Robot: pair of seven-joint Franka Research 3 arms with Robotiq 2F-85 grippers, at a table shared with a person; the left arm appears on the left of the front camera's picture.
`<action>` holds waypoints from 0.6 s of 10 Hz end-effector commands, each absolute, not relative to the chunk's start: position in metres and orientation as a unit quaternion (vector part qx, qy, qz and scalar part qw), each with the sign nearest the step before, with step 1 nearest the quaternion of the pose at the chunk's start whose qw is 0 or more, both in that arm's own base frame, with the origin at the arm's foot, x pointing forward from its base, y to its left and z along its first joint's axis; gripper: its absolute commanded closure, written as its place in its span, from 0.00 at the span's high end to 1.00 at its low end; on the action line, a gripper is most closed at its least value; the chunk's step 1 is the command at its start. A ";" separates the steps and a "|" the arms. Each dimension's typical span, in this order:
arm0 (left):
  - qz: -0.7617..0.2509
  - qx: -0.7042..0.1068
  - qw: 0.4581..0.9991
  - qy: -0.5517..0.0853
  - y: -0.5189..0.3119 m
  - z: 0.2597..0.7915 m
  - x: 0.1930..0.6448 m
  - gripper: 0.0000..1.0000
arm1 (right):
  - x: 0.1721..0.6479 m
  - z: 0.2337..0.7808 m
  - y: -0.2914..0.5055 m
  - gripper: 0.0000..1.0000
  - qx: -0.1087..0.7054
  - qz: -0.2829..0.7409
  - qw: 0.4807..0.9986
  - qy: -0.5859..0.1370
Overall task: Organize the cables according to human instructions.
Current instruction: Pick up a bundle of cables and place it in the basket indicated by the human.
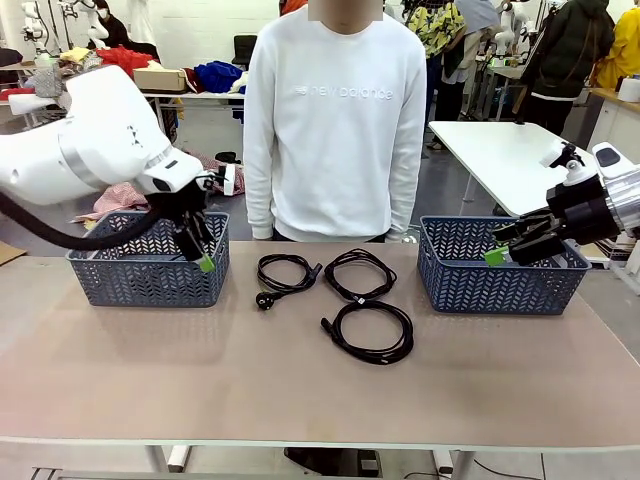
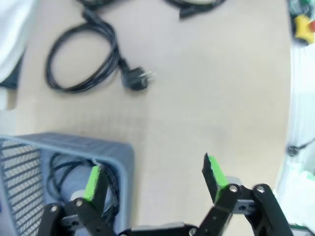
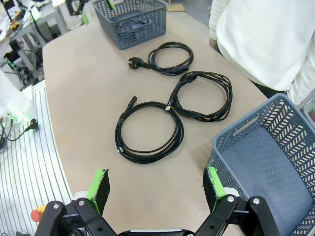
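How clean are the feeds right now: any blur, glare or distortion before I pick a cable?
Front view: even, soft light, no glare, faint shadows on the table. Left wrist view: soft and blurred throughout, the cord with the plug fuzzy, right edge washed out. Right wrist view: sharp, though the wide lens bows the table's edge.

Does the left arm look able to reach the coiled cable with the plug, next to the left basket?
Probably yes. The left claw hangs open above the rim of the left basket, and bare table lies between it and that cable; nothing blocks the way.
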State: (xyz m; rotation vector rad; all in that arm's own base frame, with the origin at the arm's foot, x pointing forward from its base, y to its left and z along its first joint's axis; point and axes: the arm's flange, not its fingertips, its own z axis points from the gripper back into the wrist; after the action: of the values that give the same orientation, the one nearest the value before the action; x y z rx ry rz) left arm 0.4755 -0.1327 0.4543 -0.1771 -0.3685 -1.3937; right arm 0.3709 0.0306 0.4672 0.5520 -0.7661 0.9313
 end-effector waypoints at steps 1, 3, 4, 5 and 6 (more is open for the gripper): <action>-0.618 -0.113 0.752 -0.200 -0.139 0.442 0.442 1.00 | 0.376 0.465 0.031 1.00 0.260 0.438 0.776 -0.372; -0.612 -0.133 0.752 -0.204 -0.144 0.436 0.420 1.00 | 0.376 0.465 0.031 1.00 0.260 0.438 0.776 -0.372; -0.609 -0.141 0.754 -0.202 -0.147 0.430 0.410 1.00 | 0.376 0.465 0.031 1.00 0.260 0.438 0.776 -0.372; -0.609 -0.142 0.755 -0.199 -0.149 0.427 0.401 1.00 | 0.376 0.465 0.031 1.00 0.260 0.438 0.776 -0.372; -0.606 -0.145 0.755 -0.202 -0.150 0.425 0.393 1.00 | 0.376 0.465 0.031 1.00 0.260 0.438 0.776 -0.372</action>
State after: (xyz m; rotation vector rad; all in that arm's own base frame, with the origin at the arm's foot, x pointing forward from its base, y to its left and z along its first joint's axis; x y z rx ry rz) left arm 0.4022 -0.1533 0.4274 -0.3088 -0.4067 -1.3397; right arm 0.3709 0.0306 0.4673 0.5517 -0.7661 0.9315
